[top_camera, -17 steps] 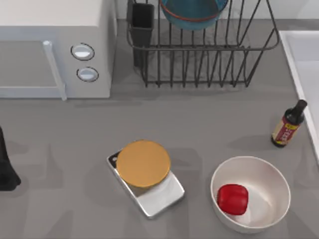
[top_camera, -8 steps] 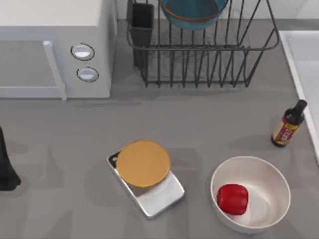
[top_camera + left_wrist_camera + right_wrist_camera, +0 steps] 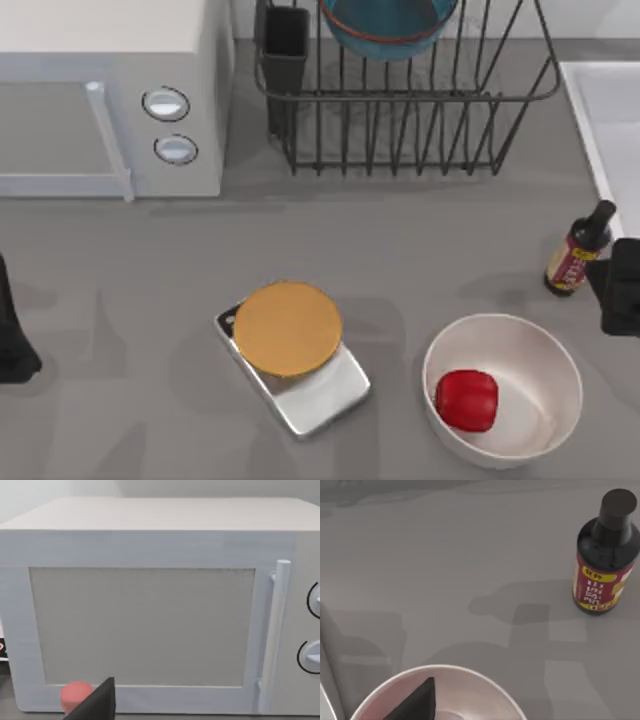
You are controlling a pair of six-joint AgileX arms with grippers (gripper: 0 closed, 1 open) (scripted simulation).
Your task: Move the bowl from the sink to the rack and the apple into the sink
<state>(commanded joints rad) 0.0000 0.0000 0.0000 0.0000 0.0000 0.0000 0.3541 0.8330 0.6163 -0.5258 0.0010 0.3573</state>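
Now we see the apple (image 3: 467, 400) inside the white bowl (image 3: 545, 355), our right pincer (image 3: 622, 287) just beside it, grip unreadable.

Glossy red apple (image 3: 467, 400); smooth white bowl (image 3: 540, 345); black wire rack (image 3: 410, 100); matt grey table (image 3: 420, 240).

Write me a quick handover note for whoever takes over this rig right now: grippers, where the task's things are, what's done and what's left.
Left gripper: parked at the table's left edge, facing the microwave.
Right gripper: at the right edge beside the sauce bottle, above the white bowl.
Done: the bowl sits in the rack.
Left: the apple lies in the white bowl; it must go into the sink.
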